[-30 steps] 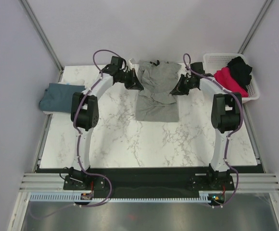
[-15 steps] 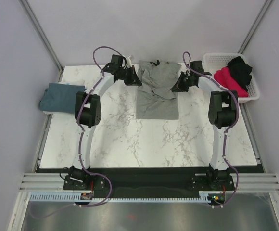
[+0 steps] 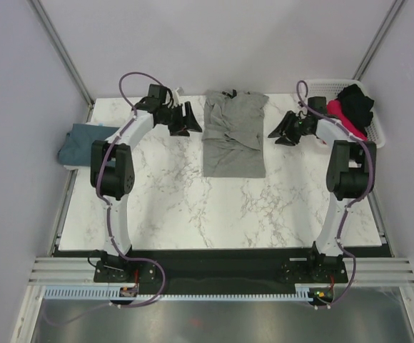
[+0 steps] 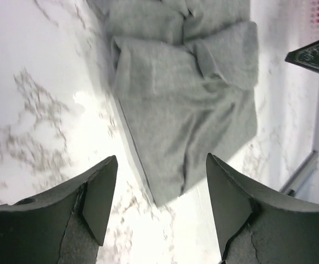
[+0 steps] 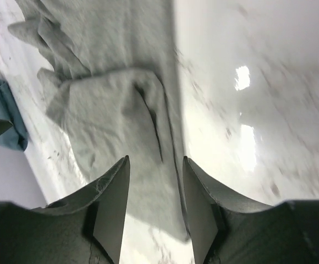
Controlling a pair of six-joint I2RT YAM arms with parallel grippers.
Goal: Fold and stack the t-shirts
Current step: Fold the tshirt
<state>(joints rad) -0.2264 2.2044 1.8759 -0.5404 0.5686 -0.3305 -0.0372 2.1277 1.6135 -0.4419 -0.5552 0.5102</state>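
Grey t-shirt [image 3: 233, 136], top view: soft, rumpled, sleeves folded in, lies mid-back on the white marbled counter [image 3: 193, 207]; teal t-shirt [image 3: 86, 143] at the left edge.
Left wrist: left hand [image 4: 159, 181] apart, empty, facing grey cloth.
Right wrist: right hand [image 5: 155, 187] apart, empty, likewise.

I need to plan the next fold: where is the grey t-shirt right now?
In the top view, the grey t-shirt lies partly folded at the far centre of the table, between the open left claw and the open right claw.
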